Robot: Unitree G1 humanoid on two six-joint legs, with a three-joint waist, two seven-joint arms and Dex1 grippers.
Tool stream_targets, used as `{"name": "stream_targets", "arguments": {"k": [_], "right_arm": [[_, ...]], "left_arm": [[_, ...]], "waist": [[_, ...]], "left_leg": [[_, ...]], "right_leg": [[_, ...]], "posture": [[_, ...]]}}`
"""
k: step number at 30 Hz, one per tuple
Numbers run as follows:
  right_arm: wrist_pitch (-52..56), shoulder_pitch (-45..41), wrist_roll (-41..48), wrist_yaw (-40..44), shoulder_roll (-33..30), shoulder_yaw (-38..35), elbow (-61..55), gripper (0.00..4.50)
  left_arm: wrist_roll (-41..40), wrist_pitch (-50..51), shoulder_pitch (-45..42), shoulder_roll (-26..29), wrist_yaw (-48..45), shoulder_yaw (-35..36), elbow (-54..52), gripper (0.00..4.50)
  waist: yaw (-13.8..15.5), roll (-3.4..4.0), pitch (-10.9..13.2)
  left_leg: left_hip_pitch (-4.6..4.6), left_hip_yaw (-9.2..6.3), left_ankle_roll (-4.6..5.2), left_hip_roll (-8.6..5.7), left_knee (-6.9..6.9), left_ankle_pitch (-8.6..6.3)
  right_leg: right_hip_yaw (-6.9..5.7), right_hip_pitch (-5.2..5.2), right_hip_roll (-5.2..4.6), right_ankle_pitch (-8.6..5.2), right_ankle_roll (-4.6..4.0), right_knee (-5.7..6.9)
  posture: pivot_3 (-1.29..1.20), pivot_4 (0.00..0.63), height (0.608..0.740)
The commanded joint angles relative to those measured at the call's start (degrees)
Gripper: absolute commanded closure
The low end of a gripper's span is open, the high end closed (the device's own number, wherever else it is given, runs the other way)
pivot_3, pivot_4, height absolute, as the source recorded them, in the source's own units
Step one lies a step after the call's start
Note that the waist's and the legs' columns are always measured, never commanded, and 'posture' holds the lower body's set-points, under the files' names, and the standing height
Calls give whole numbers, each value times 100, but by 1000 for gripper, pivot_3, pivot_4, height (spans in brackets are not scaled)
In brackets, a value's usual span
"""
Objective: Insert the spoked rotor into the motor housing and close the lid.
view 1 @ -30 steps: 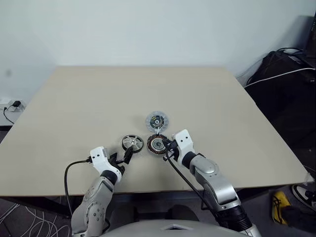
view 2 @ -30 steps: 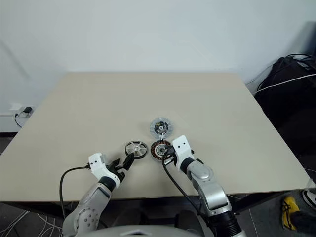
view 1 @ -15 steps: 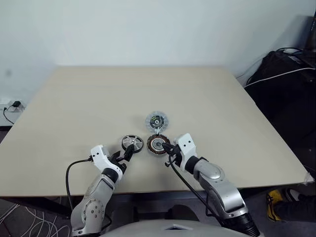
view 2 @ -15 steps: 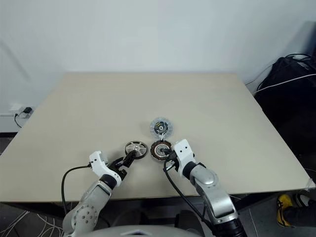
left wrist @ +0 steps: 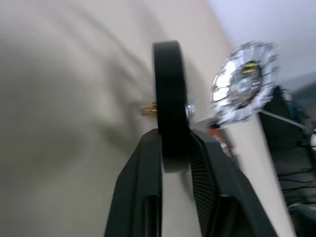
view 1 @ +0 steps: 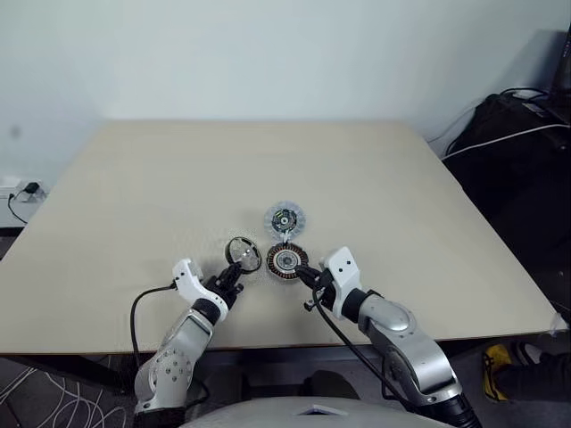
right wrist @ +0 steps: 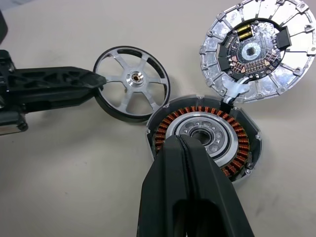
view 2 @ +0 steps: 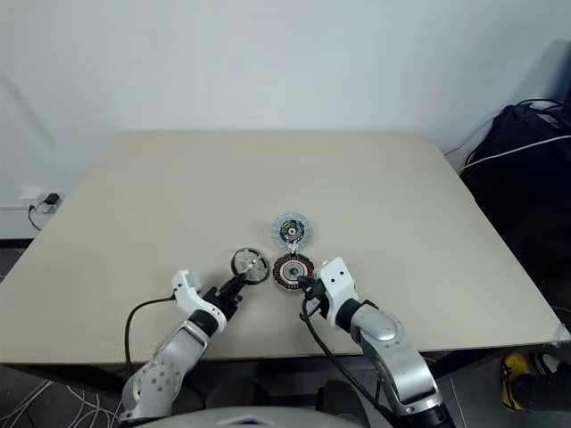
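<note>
We have the spoked rotor (right wrist: 132, 83) pinched at its black rim by our left hand (left wrist: 174, 148), one finger on each face, and the wheel stands tipped up on edge at the near middle of the counter (view 1: 161, 187). From the right wrist view it shows a silver face with six flat spokes running from a small round hub to a thin silver ring inside the dark rim; edge-on from the left wrist it is a thick black band with a small brass stub poking from one side of the hub. Just beside it, toward our right, the motor housing (right wrist: 203, 137) lies flat: a dark round shell, a ring of copper-brown windings, and a bright silver bearing centre with a dark hole. The rotor's rim sits very close to the housing's edge; we cannot tell if they touch. Our right hand (right wrist: 186, 148) has its fingers pressed together, empty, with the tip over the housing's silver centre. Beyond the housing the lid (right wrist: 257, 53) lies face up, a pale segmented disc with a green-and-black circuit centre, its edge joined to the housing by a small white piece.
</note>
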Motion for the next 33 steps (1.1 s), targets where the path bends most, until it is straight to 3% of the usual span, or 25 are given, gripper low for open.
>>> {"name": "stream_targets", "arguments": {"k": [1, 8, 17, 33], "right_arm": [[-21, -14, 84, -27, -14, -111, -306, 4500], [109, 351, 321, 78, -266, -309, -728, 4500], [227, 806, 841, 456, -627, -508, -967, 4500], [236, 829, 815, 229, -574, -487, -898, 4500]], "left_arm": [[-94, -126, -50, -374, 57, 81, 97, 4050], [-675, -545, 98, -452, -560, 146, -386, 4050], [-1252, -27, 102, -219, -831, -204, -442, 4050], [-1280, 764, -664, -227, -889, -442, 680, 4050]], "waist": [[0, 0, 0], [2, -2, 4], [3, -4, 6], [7, -5, 6]], "left_leg": [[0, 0, 0, 0, 0, 0], [-7, 0, -1, 0, -3, 0], [-12, 0, 2, -1, -2, -1], [-8, 0, 4, -2, 4, 0]], "right_leg": [[0, 0, 0, 0, 0, 0], [0, -6, -1, -1, -3, -4], [-3, -4, -2, -1, -1, -17], [-3, 4, 12, 2, 6, -17]], "posture": [[0, 0, 740], [0, 0, 740], [0, 0, 740], [0, 0, 740]]}}
